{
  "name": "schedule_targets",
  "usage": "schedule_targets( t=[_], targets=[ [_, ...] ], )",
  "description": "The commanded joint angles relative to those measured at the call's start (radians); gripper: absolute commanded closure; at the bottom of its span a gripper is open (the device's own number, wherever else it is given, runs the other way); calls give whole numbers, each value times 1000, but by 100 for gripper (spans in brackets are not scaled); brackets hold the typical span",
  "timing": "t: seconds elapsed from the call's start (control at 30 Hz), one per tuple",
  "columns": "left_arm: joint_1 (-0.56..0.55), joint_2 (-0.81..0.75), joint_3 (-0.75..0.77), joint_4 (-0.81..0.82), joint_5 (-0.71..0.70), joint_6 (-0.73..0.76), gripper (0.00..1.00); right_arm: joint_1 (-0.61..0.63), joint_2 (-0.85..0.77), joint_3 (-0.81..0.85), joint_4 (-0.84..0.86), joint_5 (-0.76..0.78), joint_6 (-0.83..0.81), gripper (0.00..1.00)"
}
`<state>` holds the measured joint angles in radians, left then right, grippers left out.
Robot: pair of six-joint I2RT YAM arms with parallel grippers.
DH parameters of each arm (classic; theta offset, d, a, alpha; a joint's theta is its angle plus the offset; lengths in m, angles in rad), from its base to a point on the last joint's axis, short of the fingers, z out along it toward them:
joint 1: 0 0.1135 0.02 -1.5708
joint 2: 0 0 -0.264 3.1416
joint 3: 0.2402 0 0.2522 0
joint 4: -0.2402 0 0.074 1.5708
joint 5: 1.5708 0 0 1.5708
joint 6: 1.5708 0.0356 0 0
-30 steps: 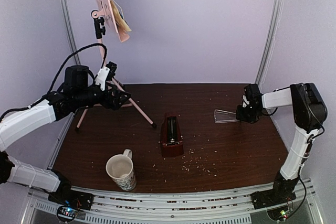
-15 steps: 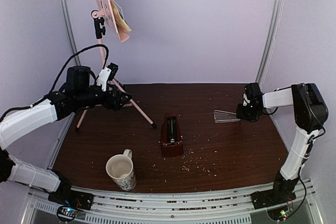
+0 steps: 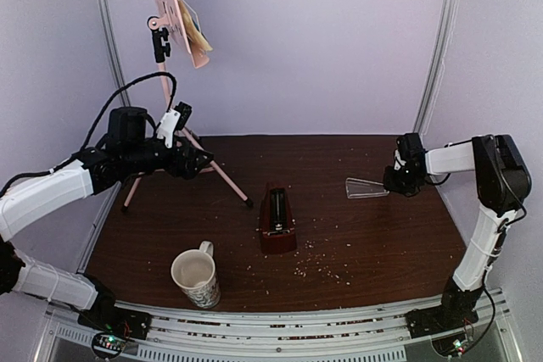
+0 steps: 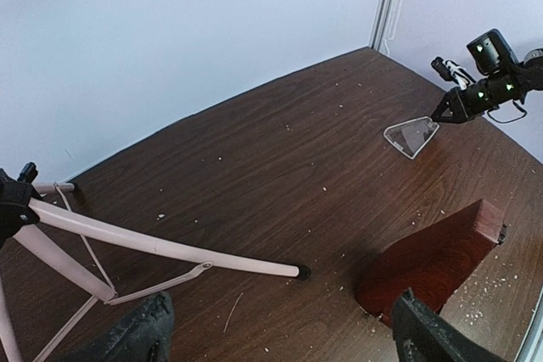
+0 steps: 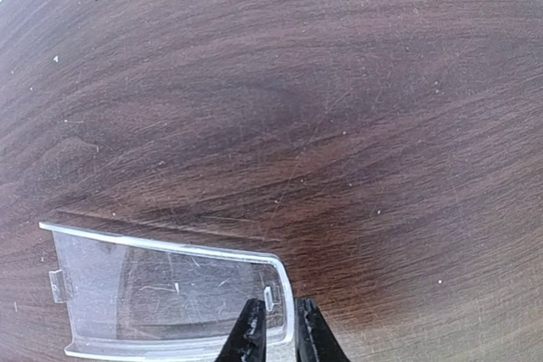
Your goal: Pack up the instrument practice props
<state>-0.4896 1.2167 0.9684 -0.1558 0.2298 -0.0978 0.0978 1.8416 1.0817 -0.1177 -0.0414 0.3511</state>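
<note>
Since the earlier view, the right claw (image 5: 280, 332) has narrowed onto the clear plastic wedge-shaped metronome cover (image 5: 161, 294), and the cover's place on the worktop looks unchanged. The two dark fingertips (image 5: 252, 330) now pinch the rim at the cover's narrow end. The cover lies flat on the dark brown wooden worktop (image 3: 356, 243), far right, wide end pointing left.

The only container is a cream patterned mug (image 3: 197, 277), upright near the front left edge, handle to the rear. Its open mouth shows a pale interior.

The small dark red-brown pyramid metronome (image 3: 277, 219) sits at the middle of the worktop, well apart from the cover and the mug. It stands upright.

The pink tripod music stand with a perforated desk (image 3: 170, 6) stands at the rear left. Pale-yellow and blue music sheets (image 3: 195, 31) rest on the desk.

The left claw (image 3: 202, 160) hangs released, fingers spread wide, just beside the tripod's legs. In the left wrist view one pink leg (image 4: 153, 243) crosses between the spread fingers and the wall.

Pale crumbs (image 3: 318, 269) are scattered across the front of the worktop.
</note>
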Motion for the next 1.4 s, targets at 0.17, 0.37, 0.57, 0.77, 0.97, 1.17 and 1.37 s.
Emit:
schedule_targets(
  t=[0.17, 0.37, 0.57, 0.77, 0.97, 1.17, 1.37],
  targets=[
    [7, 13, -8, 50, 19, 12, 8, -8, 25, 3, -9, 6, 6, 91],
    [7, 15, -7, 50, 19, 13, 8, -9, 40, 8, -16, 3, 2, 93],
    [7, 13, -7, 48, 17, 13, 7, -9, 49, 10, -22, 10, 0, 94],
    [7, 13, -7, 48, 16, 12, 7, -8, 35, 6, -32, 34, -8, 93],
    [7, 12, -7, 48, 16, 13, 7, -8, 19, 1, -40, 35, -17, 90],
    [7, 11, -7, 48, 16, 13, 7, -8, 5, -13, -41, 39, -21, 89],
    [7, 10, -7, 48, 16, 12, 8, -9, 26, -7, -33, 27, -28, 90]
  ],
)
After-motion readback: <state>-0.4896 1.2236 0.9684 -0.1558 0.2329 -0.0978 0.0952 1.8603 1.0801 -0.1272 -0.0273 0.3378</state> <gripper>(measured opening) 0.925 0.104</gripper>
